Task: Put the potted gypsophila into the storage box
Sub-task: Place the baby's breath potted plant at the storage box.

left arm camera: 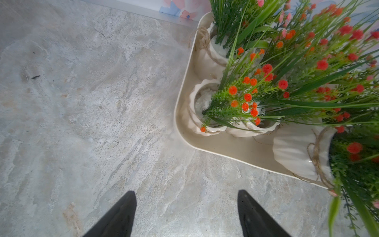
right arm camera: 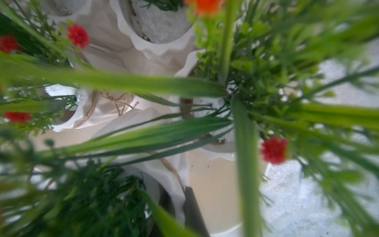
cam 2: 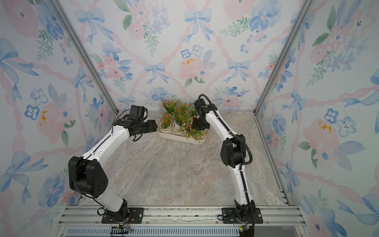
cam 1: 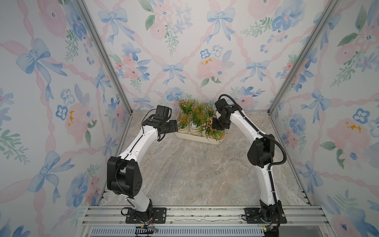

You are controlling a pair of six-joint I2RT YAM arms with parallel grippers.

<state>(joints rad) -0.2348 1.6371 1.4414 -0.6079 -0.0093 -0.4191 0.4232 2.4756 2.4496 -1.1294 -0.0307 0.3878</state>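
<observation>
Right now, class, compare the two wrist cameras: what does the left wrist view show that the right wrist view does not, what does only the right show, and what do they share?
Only the left wrist view: the left gripper, jaws open above the table, and a strip of floral wall. Only the right wrist view: the right gripper, one dark finger showing, apparently pinching the wall of one pot among blurred leaves. Both: potted gypsophila in white ribbed pots, the cream storage box, and some marble table.
</observation>
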